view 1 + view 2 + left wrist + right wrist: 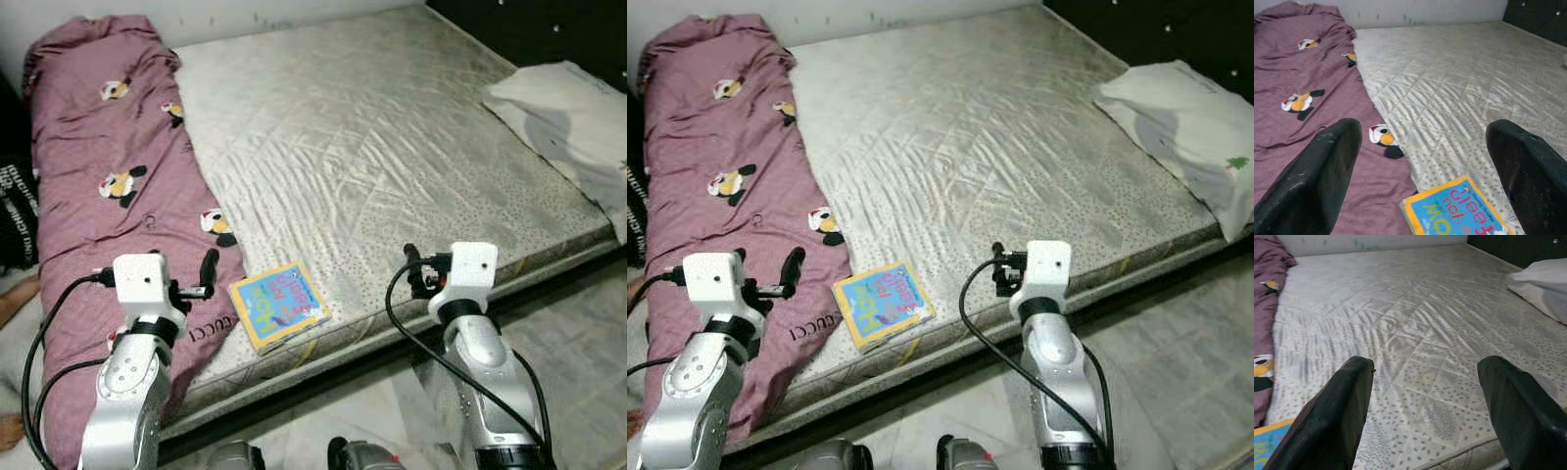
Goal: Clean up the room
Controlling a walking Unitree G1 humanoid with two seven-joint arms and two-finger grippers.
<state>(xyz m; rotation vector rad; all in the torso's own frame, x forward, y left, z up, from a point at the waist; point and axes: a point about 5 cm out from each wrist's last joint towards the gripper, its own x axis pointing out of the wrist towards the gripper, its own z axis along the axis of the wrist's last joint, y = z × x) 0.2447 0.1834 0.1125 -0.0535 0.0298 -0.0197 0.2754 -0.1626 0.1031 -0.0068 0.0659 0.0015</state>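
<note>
**Book waits at the bed's near edge**

The left end effector, fingers spread, hovers over the purple blanket just beside the one colourful book. The right end effector, also spread and empty, hangs over the bare mattress. This looks like the approach step (nothing gripped yet); next, the left must shift over the book and lower. One pillow lies at the far right.

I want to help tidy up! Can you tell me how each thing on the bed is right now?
Book: closed, lying flat at the mattress's near edge.
Purple blanket: rumpled, stretched along the bed's left side.
Pillow: lying on the right side, overhanging the edge.
Mattress: bare.
Left gripper: open, holding nothing.
Right gripper: open, holding nothing.
</note>
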